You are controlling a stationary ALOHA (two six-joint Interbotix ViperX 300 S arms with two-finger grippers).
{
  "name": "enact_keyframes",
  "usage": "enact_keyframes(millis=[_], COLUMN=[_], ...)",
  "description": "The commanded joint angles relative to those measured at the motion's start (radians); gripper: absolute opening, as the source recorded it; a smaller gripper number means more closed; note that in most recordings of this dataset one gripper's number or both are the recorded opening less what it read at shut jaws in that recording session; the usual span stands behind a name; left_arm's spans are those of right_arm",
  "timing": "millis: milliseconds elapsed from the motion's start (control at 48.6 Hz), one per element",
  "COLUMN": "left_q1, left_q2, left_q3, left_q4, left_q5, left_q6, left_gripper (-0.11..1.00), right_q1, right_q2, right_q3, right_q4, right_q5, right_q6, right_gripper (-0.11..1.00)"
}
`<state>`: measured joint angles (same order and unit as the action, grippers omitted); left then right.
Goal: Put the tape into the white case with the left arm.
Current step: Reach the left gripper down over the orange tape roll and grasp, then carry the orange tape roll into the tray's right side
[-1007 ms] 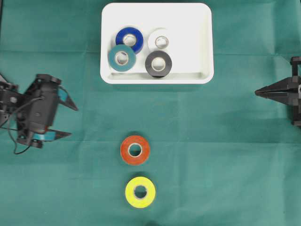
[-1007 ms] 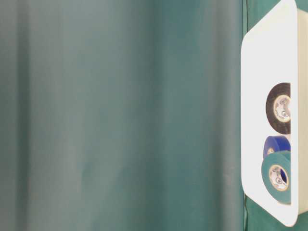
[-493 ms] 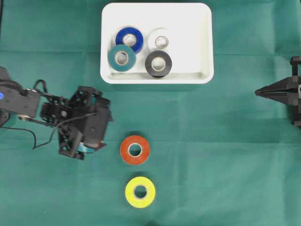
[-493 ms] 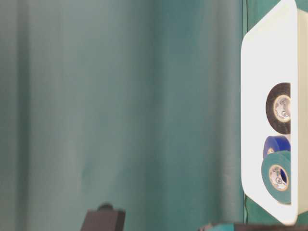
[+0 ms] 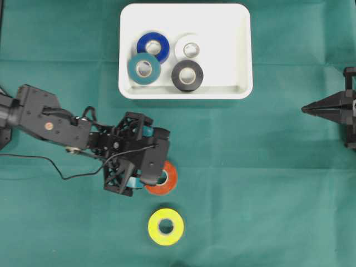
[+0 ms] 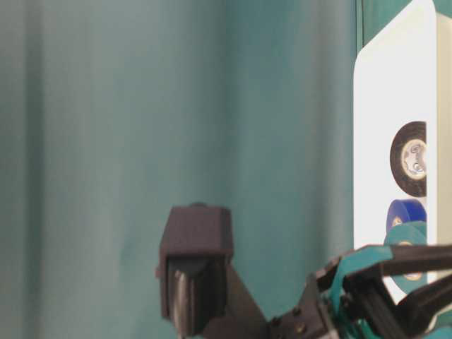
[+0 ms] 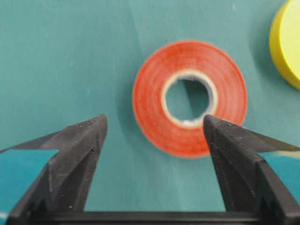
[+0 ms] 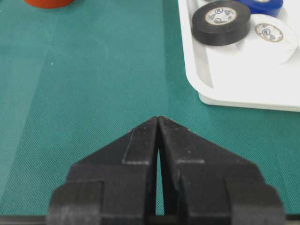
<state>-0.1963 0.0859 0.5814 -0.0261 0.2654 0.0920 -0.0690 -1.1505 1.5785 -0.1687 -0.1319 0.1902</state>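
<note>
Two tape rolls lie loose on the counter [image 5: 267, 167], which is covered by a green cloth with faint fold lines. The left end effector [image 7: 154, 136] hangs over the red roll [image 7: 189, 97] with its jaws spread wide and nothing between them; in the left wrist view the right fingertip [image 7: 220, 131] overlaps the roll's near edge and the other stands off to its left over bare cloth. The yellow roll [image 5: 166, 227] sits just past the red one, to the end effector's right in that view. The white case [image 5: 245, 50] lies well away from it across the cloth, holding blue [image 5: 153, 46], teal [image 5: 144, 68], white [image 5: 189, 49] and black [image 5: 187, 75] rolls. The right end effector [image 8: 158, 123] is closed on nothing over bare cloth, with the case ahead to its right.
</note>
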Motion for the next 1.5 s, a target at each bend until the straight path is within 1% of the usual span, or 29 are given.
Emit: enact_keyframes(millis=[0,185,658,822,863,904,1048,1069,1089,1254,1480], left_q1=[-0.002,0.006,0.02,0.021,0.021,0.023,0.021,0.021,0.023,0.023,0.021], left_q2=[0.002,0.028,0.123,0.132,0.129,0.126,0.12,0.12,0.12,0.098,-0.026], left_q3=[-0.038,-0.051,-0.061,-0.06,-0.06,-0.058,-0.052,-0.052,-0.051,-0.051,-0.043], left_q4=[0.003,0.003,0.003,0.003,0.003,0.003,0.005,0.005,0.003,0.005,0.005], left_q5=[-0.006,-0.008,-0.058,-0.067,-0.069,-0.067,-0.067,-0.067,-0.066,-0.051,0.017], left_q6=[0.002,0.003,0.003,0.008,0.014,0.018,0.032,0.034,0.035,0.044,0.044], left_gripper=[0.81,0.81,0.81,0.8,0.78,0.71,0.32,0.27,0.25,0.26,0.26], right_q1=[-0.003,-0.003,-0.002,-0.002,-0.002,-0.002,-0.002,-0.002,-0.002,-0.002,-0.002], right_q2=[0.005,0.006,0.006,0.005,0.005,0.006,0.006,0.006,0.005,0.006,0.005], right_q3=[-0.011,-0.011,-0.011,-0.009,-0.009,-0.009,-0.011,-0.009,-0.009,-0.009,-0.009], right_q4=[-0.002,-0.002,-0.002,-0.002,-0.002,-0.002,-0.002,-0.002,-0.002,-0.002,-0.002], right_q5=[-0.011,-0.011,-0.011,-0.012,-0.012,-0.012,-0.012,-0.012,-0.012,-0.014,-0.015], right_q6=[0.002,0.002,0.002,0.002,0.002,0.002,0.002,0.002,0.002,0.0,0.002], right_gripper=[-0.09,-0.09,-0.09,-0.09,-0.09,-0.09,-0.09,-0.09,-0.09,-0.09,-0.09])
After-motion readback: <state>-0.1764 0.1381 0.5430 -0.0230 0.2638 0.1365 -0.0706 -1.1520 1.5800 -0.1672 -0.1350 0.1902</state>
